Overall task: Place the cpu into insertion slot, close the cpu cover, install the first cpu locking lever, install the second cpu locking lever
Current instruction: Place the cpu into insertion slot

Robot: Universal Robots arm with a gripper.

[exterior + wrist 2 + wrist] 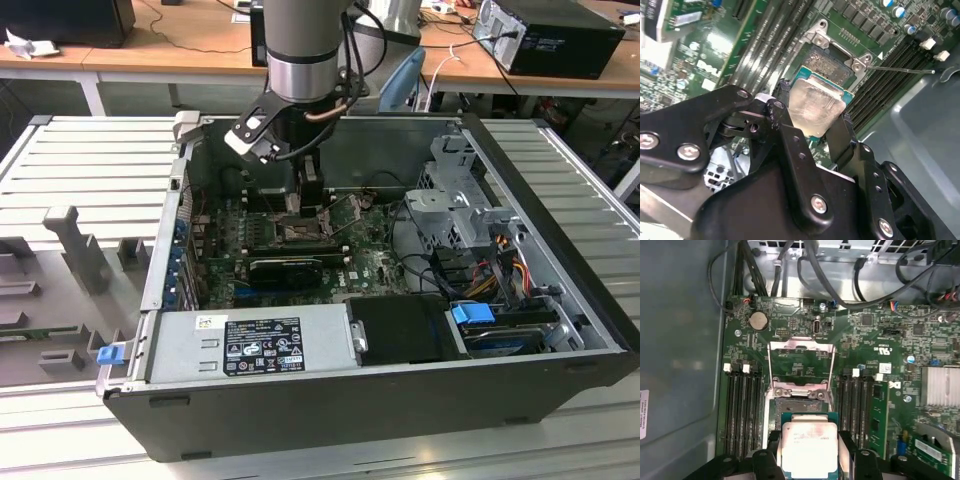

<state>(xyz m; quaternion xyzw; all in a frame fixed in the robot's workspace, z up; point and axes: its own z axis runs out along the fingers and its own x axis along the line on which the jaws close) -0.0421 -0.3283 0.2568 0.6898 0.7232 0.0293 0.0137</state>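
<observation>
My gripper (810, 452) is shut on the cpu (809, 442), a flat square chip with a dull silver top and green edge, pinched by two black fingers (771, 452). It hangs just above the insertion slot (795, 407), partly overlapping it in both wrist views. In the second wrist view, the cpu (816, 105) sits tilted over the insertion slot (829, 62). The cpu cover (800, 365) stands flipped open beyond the slot. A thin locking lever (900, 70) sticks out sideways. In the exterior view, the gripper (305, 200) is low inside the open computer case over the green motherboard (375, 265).
Black memory slots (742, 405) flank the socket on both sides. Black cables (820, 275) run along the case wall. A finned heat sink (940, 385) lies off to one side. A grey power supply (250, 345) and drive cage (455, 200) crowd the case.
</observation>
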